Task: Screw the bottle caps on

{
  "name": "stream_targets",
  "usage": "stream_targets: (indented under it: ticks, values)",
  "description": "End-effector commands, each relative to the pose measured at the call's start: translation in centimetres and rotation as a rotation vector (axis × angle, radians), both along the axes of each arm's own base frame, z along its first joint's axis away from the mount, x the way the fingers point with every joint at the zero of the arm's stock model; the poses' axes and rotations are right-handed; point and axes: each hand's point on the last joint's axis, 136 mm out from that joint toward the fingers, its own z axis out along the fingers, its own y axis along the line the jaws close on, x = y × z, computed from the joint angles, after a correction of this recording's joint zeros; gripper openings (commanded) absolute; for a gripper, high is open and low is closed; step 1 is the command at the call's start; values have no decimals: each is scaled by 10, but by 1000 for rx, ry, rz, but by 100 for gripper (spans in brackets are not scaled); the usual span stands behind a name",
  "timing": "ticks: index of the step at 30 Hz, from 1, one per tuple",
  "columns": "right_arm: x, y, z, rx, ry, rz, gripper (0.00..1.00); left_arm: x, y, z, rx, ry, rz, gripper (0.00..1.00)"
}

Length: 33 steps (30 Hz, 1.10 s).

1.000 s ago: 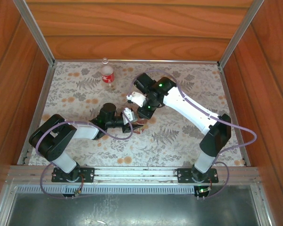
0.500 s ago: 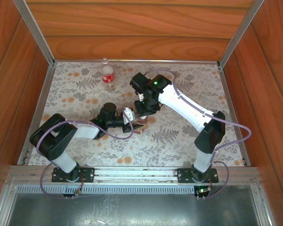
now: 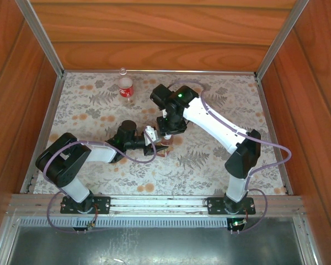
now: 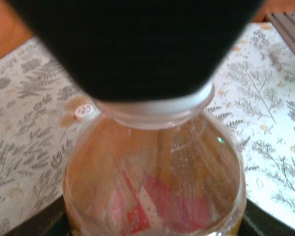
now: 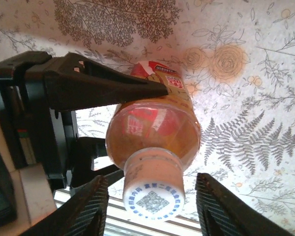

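Floral desk (image 3: 209, 160), roughly halfway: amber bottle (image 5: 155, 123) capped, clamped in left gripper (image 5: 137, 129); right gripper (image 5: 152, 196) apart; loose cap (image 4: 85, 111), red-label bottle (image 3: 125, 88) remaining.

right gripper (image 5: 152, 179) has let go of the cap (image 5: 154, 201) (jaws now apart).

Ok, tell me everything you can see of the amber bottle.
The amber bottle is small clear plastic, brownish throughout, with a red-and-white label low on its body and a white cap printed with a blue code on its neck. It stands roughly upright over the floral cloth, clamped at the body by the left gripper. The right gripper has a finger either side of the cap, not touching.
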Motion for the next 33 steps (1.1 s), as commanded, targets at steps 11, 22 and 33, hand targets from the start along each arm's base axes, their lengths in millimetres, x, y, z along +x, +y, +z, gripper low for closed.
stream_targets:
  ticks: [11,22,33]
  values:
    - [-4,-9,52,250,-240,542,89,-19,9,-40,105,104,-32,57]
    - [-42,-22,43,203,-423,1389,92,-33,9,-49,121,113,-111,57]
    - [-25,-6,13,152,-289,1484,61,-33,8,-52,129,139,-119,57]
